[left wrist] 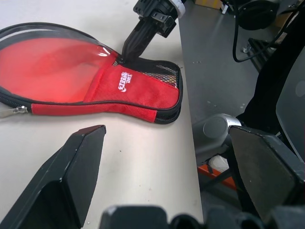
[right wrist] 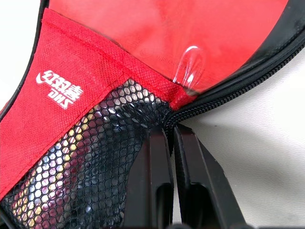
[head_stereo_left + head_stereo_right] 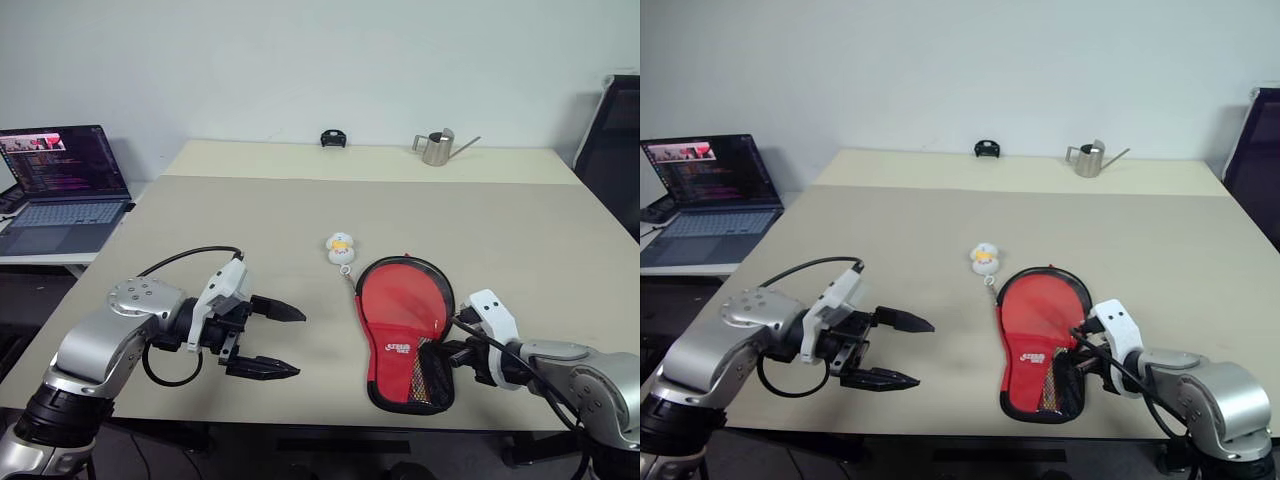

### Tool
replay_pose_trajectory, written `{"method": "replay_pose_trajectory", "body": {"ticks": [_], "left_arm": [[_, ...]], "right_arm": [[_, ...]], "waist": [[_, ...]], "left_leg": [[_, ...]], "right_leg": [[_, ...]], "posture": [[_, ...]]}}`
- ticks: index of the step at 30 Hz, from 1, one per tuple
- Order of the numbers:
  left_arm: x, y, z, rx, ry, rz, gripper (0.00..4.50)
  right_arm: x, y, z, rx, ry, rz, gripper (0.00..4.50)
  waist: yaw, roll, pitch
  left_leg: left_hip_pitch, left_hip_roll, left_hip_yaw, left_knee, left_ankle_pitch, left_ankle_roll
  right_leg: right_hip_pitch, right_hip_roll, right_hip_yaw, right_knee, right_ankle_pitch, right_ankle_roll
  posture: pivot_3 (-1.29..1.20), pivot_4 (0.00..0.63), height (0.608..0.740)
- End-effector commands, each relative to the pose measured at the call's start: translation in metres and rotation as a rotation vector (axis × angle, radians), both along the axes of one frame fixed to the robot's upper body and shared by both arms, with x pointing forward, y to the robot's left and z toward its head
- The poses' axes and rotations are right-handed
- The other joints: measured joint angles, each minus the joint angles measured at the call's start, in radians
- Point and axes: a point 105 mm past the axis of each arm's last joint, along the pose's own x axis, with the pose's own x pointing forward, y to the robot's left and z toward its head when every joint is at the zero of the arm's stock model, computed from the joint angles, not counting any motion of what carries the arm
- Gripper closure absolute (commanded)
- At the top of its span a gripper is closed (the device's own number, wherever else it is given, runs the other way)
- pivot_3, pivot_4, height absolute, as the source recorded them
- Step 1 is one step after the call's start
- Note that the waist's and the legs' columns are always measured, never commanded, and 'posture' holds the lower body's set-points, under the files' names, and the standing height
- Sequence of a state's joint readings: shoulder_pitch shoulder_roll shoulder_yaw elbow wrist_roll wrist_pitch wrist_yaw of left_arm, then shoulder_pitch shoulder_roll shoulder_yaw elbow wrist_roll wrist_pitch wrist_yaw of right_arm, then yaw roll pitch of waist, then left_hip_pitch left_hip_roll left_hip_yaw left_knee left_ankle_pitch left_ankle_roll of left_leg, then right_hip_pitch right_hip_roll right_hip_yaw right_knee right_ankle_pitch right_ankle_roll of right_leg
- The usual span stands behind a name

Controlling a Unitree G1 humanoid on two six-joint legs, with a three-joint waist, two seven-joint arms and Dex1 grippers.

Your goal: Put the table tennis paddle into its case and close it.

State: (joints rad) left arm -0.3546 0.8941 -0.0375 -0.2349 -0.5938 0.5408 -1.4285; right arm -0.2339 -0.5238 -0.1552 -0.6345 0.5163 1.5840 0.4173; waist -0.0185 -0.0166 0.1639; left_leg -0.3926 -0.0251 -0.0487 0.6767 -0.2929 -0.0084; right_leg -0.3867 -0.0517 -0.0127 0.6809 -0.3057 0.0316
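Observation:
The red case [image 3: 398, 312] lies flat near the table's front edge, round end away from me, black mesh pocket [image 2: 90, 171] at the near end. A clear window covers its round part, and red shows through it. The table tennis paddle cannot be made out on its own. A white-yellow charm [image 3: 340, 247] lies just beyond the case on a short chain. My right gripper [image 3: 445, 353] is shut on the zipper edge [image 2: 224, 90] beside the mesh pocket, at the case's right side. Left of the case, my left gripper [image 3: 298, 343] hangs open and holds nothing, pointing toward it.
An open laptop [image 3: 60, 185] sits on a side table at the left. A metal watering can [image 3: 437, 147] and a small black object [image 3: 333, 138] stand at the table's far edge. A dark chair [image 3: 615, 140] is at the right. The case lies close to the front edge [image 1: 188, 124].

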Motion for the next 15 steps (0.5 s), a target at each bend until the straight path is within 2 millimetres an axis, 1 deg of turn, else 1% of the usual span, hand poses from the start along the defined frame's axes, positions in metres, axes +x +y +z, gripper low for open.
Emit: {"method": "replay_pose_trajectory", "body": {"ticks": [1, 6, 10, 15], "left_arm": [[-0.002, -0.001, 0.003, -0.003, -0.016, -0.013, 0.0], [-0.001, -0.002, 0.003, -0.004, -0.017, -0.011, 0.0], [-0.001, -0.002, 0.003, -0.006, -0.017, -0.012, 0.0], [0.0, -0.003, 0.003, -0.008, -0.017, -0.011, 0.0]], "right_arm": [[-0.005, -0.008, -0.006, -0.034, 0.044, -0.017, 4.46], [-0.006, -0.017, -0.003, -0.055, 0.048, -0.024, 4.46], [-0.006, -0.02, -0.002, -0.063, 0.049, -0.025, 4.46], [-0.009, -0.012, -0.004, -0.046, 0.048, -0.001, 4.46]], "waist": [[0.001, 0.0, 0.0], [0.006, 0.0, 0.0], [0.014, 0.0, 0.0], [0.017, 0.0, 0.0]], "left_leg": [[0.0, 0.0, 0.0, 0.0, 0.0, 0.0], [0.0, 0.0, 0.0, 0.0, 0.0, 0.0], [0.0, 0.0, 0.0, 0.0, 0.0, 0.0], [0.0, 0.0, 0.0, 0.0, 0.0, 0.0]], "right_leg": [[0.0, 0.0, 0.0, 0.0, 0.0, 0.0], [0.0, 0.0, 0.0, 0.0, 0.0, 0.0], [0.0, 0.0, 0.0, 0.0, 0.0, 0.0], [0.0, 0.0, 0.0, 0.0, 0.0, 0.0]], "posture": [[0.0, 0.15, 0.74], [0.0, 0.15, 0.74], [0.0, 0.15, 0.74], [0.0, 0.15, 0.74]]}}
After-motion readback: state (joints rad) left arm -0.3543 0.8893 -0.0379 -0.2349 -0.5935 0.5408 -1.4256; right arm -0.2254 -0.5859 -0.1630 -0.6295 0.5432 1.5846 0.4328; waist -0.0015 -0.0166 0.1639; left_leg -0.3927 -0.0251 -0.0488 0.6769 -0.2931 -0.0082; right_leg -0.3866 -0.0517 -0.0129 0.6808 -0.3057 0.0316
